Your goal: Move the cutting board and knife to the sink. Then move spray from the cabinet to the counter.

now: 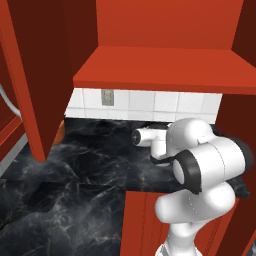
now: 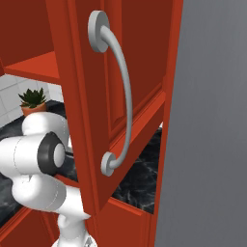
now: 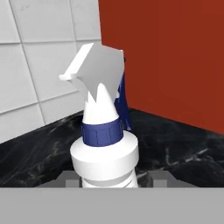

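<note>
The spray (image 3: 105, 140) stands upright between the jaws, which sit partly closed around its white body and appear to grip it; its base is hidden. Behind it lie the black marble counter (image 3: 39, 148), white tiles and a red cabinet (image 3: 166, 57) wall

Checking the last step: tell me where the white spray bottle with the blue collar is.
In the hand view, the white spray bottle with the blue collar stands upright between the gripper's fingertips, over the glossy black marble counter, near the white tiled wall.
</note>
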